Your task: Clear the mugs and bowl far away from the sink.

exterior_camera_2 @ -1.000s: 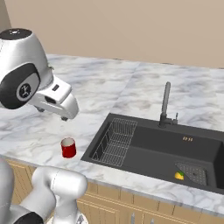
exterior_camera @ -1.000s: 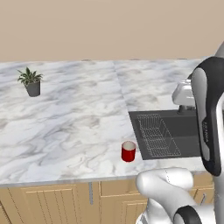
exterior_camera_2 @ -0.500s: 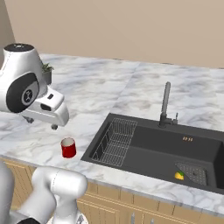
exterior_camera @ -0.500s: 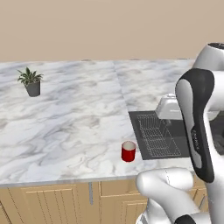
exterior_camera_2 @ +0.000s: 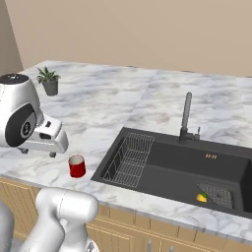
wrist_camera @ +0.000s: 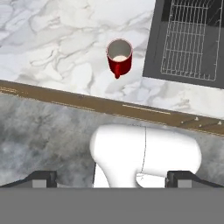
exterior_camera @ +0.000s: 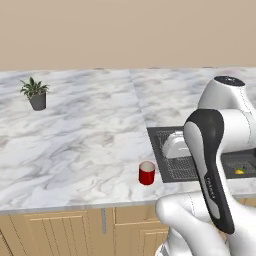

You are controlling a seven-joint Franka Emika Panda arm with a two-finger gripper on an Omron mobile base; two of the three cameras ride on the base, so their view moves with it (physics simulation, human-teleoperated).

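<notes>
— One mug (exterior_camera: 146, 173) is being seen so far: small, red, standing upright on the counter (exterior_camera: 75, 140) near its front edge, just beside the left end of the sink (exterior_camera_2: 177, 165) but not in it.

— What is being changed around it?

— The arm is being swung across and lowered. A second ago the hand was being held higher and further back; now it is being carried down toward the counter's front edge, close beside the mug in the right base view. The gripper (wrist_camera: 111, 177) is being kept spread wide, with nothing between the fingertips (wrist_camera: 41, 177). The mug itself is being left where it was.

— And what is that taken to mean?

— An approach to the mug is probably being made, so no clearing is judged done yet. The mug is being seen from above in the hand view, some way ahead of the fingers.

— Is anything being held by the containers?

— The mug is being shown pale inside and apparently empty. In the sink, a wire rack (exterior_camera_2: 129, 158) is being shown bare, and a small yellow item (exterior_camera_2: 201, 198) is lying beside the drain (exterior_camera_2: 218, 195). A potted plant (exterior_camera: 35, 93) is standing well apart, far back on the counter.
</notes>
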